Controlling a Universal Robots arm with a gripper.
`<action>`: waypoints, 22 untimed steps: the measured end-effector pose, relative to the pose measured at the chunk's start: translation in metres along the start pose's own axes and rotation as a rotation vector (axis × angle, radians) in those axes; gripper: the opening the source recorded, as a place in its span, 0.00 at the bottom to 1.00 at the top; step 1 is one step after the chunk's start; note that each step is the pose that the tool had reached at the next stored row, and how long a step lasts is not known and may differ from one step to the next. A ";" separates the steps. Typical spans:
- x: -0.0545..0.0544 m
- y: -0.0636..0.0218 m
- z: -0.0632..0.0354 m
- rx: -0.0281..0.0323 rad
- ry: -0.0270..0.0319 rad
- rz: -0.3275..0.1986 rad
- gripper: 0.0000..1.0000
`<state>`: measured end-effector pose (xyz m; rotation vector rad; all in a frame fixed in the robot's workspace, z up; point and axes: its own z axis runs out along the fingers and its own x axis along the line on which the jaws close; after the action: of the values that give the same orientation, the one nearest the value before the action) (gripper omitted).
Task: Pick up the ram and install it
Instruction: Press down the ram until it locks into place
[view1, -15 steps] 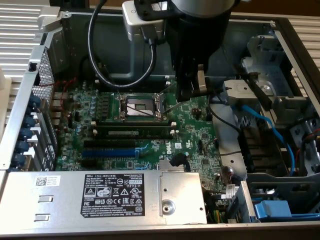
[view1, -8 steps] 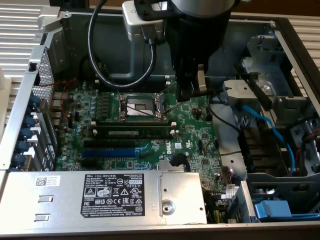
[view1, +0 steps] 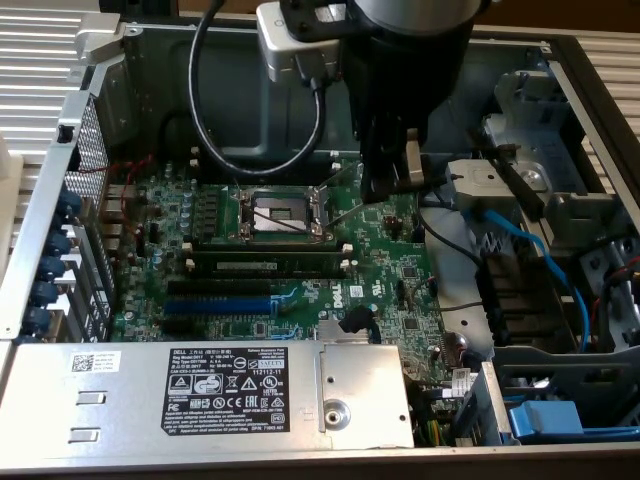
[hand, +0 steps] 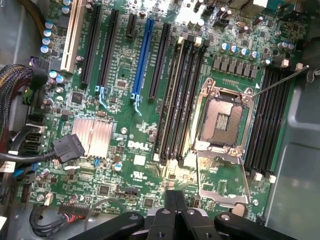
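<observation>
Open computer case (view1: 590, 90) containing the green motherboard (hand: 125, 125), above which the gripper (hand: 176, 200) hangs with its fingers (hand: 171, 215) clenched together on nothing, while the ram (view1: 265, 263) stands seated in a black slot just beside the processor socket (view1: 285, 212).

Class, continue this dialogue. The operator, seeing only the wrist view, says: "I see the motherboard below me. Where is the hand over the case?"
Observer: The hand hangs just to the exterior view's right of the CPU socket.
Operator: What lies beyond the board on that side?
Observer: Blue cables run through the drive bay.
Operator: And along the exterior view's bottom edge?
Observer: A grey metal box with a black Dell label.
</observation>
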<state>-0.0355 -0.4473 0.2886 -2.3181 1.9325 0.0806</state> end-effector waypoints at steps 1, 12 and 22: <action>0.000 -0.0025 0.0001 0.0000 0.0000 0.000 0.11; 0.002 -0.0109 0.0004 -0.0001 -0.0002 -0.002 0.11; 0.002 -0.0104 0.0002 -0.0081 -0.0027 -0.001 0.11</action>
<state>-0.0249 -0.4472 0.2888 -2.3227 1.9336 0.0917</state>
